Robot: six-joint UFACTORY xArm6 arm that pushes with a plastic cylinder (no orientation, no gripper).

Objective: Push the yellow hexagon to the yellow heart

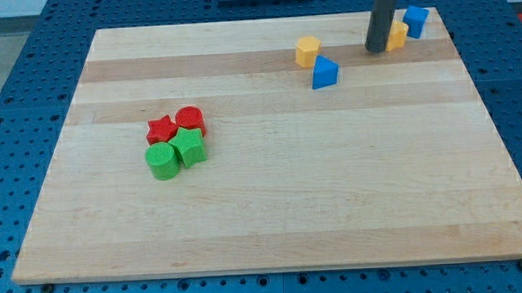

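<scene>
The yellow hexagon (307, 51) sits near the view's top, right of centre. The yellow heart (397, 34) lies further right, partly hidden behind my rod. My tip (377, 49) rests on the board just left of the yellow heart, touching or almost touching it, and well to the right of the yellow hexagon. A blue triangle-like block (325, 73) sits just below and right of the hexagon.
A blue block (416, 20) sits at the top right, next to the yellow heart. A cluster at the left holds a red star (161, 129), a red cylinder (190, 121), a green star (189, 146) and a green cylinder (163, 160). The wooden board (273, 217) lies on a blue perforated table.
</scene>
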